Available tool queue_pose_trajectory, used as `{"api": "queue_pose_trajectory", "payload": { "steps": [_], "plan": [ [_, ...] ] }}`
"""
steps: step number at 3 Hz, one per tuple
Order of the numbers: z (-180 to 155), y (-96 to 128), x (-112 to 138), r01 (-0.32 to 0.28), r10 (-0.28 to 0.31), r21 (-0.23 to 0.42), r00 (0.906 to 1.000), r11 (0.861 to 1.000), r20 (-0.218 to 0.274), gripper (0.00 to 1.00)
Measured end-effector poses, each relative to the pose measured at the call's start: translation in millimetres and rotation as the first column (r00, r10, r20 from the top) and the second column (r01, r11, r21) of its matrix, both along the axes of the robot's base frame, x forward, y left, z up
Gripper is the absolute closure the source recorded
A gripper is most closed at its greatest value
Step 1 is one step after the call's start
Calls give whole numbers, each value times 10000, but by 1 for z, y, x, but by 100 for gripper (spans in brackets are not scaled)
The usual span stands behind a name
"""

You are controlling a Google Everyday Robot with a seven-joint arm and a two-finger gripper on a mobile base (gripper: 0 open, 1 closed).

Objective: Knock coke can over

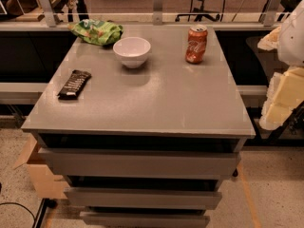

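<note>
The coke can (196, 43) is a red-orange can with white script and a silver top. It stands upright near the far right of the grey table top (156, 99). The robot's arm shows at the right edge of the view as white and cream blocks. My gripper (279, 109) hangs there beside the table's right edge, higher than the table top. It is well apart from the can, to the can's right and nearer the camera, and touches nothing on the table.
A white bowl (132, 51) stands left of the can. A green chip bag (97, 32) lies at the far left corner and a dark snack bar (74, 84) near the left edge. Drawers stick out below the table front. A cardboard box (40, 175) sits on the floor at left.
</note>
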State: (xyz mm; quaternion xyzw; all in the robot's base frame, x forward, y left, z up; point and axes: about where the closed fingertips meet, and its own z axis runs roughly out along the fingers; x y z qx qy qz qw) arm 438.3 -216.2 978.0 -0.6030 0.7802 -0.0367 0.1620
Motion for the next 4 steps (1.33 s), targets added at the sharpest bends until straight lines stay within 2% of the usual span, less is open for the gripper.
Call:
{"api": "queue_pose_trajectory", "payload": {
  "steps": [1,2,3,4],
  "plan": [
    [0,0,0,0,0,0,10000,10000,2,0],
    [-9,-2,23,94,-112,533,9994,9985,336,0],
    [-25,-18,82,155,-319,1690,9950,9855,947,0],
    [-38,-39,143,393,-860,2903,9849,9561,1501,0]
  ]
}}
